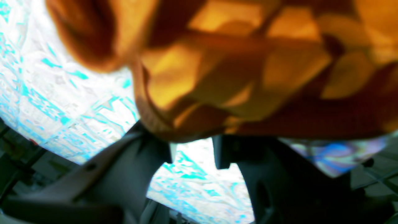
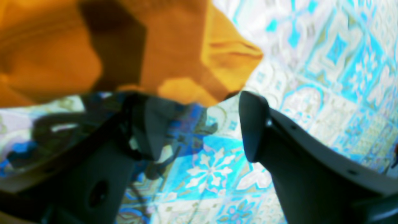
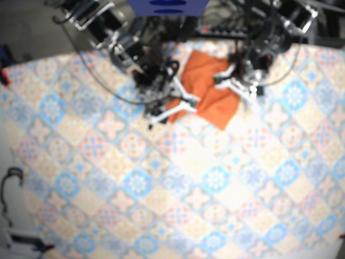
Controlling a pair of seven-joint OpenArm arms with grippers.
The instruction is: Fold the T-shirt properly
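The orange T-shirt [image 3: 207, 89] lies bunched in a compact folded shape on the patterned tablecloth near the table's far edge. My right gripper [image 3: 188, 102] stands open at the shirt's left edge; in the right wrist view the gripper [image 2: 199, 124] has only tablecloth between its fingers, with the shirt [image 2: 155, 46] just beyond the tips. My left gripper [image 3: 229, 81] is open over the shirt's right side. The left wrist view shows the left gripper [image 1: 192, 152] spread, nothing held, and the crumpled shirt [image 1: 233, 77] right above its fingertips.
A blue and white patterned tablecloth [image 3: 172, 189] covers the whole table. Both arms and their cables [image 3: 108, 32] crowd the far edge. A blue object [image 3: 167, 6] sits at the back centre beyond the shirt.
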